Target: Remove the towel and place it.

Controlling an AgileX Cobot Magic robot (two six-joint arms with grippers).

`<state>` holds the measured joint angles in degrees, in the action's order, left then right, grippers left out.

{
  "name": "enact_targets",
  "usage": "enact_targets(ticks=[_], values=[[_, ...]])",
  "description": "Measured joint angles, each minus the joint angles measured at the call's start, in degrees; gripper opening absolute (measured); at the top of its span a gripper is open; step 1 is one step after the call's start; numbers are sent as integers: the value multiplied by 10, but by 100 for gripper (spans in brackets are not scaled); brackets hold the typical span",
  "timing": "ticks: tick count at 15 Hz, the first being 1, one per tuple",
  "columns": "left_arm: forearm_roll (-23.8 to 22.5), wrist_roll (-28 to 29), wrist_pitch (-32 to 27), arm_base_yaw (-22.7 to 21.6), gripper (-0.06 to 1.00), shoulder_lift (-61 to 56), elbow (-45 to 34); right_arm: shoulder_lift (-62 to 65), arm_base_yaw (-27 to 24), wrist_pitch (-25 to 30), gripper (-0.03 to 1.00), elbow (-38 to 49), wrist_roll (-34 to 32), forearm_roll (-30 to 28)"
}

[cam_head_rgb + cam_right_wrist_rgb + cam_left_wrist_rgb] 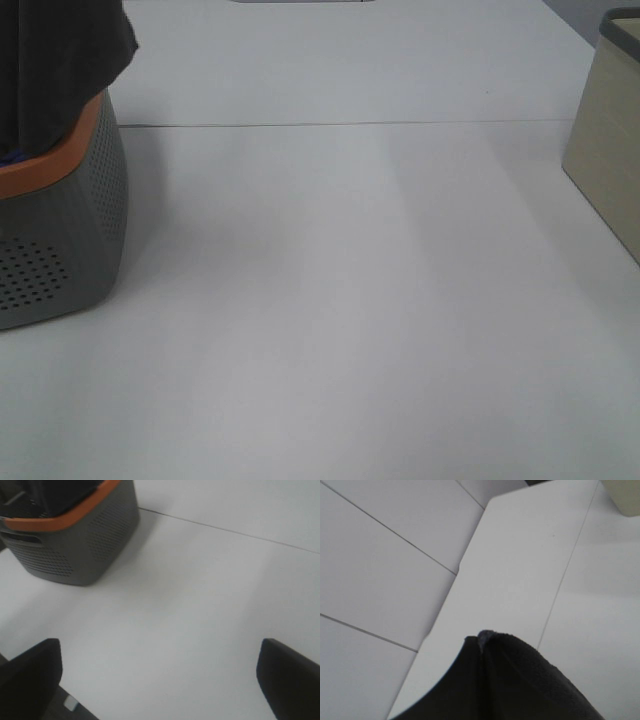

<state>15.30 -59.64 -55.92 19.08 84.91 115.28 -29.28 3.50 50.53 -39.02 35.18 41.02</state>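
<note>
The dark towel [60,70] hangs at the far left of the exterior view, coming down from above the frame into a grey basket with an orange rim [60,230]. In the left wrist view a fold of the towel's terry cloth [535,680] lies pinched at my left gripper [482,647], high above the table. My right gripper [160,680] is open and empty, its fingers [30,680] wide apart well above the bare table. In the right wrist view the basket [75,540] holds the dark cloth [55,495].
A beige box [610,170] stands at the right edge of the white table [340,300] and shows in the left wrist view [622,492]. A seam runs across the table top. The table's far-left edge drops to a tiled floor [375,565].
</note>
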Motion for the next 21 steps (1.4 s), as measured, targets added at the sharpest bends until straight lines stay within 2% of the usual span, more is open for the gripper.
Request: enact_targets(ticks=[1,2,5,9,13,16,18,21], values=[[5,-10,14,19,0,0,4,-36,0,-5,95,-7,36,63],[15,-56,19,62,0,2,6,-97,0,-18,95,-10,99,168],[23,-115,19,113,0,14,6,-165,0,-19,95,-10,181,252],[34,-134,21,160,0,30,6,-238,0,-21,95,-10,307,326],[53,-134,42,183,0,52,6,-285,0,-16,94,-10,428,406],[58,-134,55,197,0,73,6,-336,0,-23,94,-10,513,437],[58,-138,64,199,0,80,6,-355,0,-21,94,-10,546,465],[62,-139,79,202,0,87,6,-372,0,7,92,-10,557,485]])
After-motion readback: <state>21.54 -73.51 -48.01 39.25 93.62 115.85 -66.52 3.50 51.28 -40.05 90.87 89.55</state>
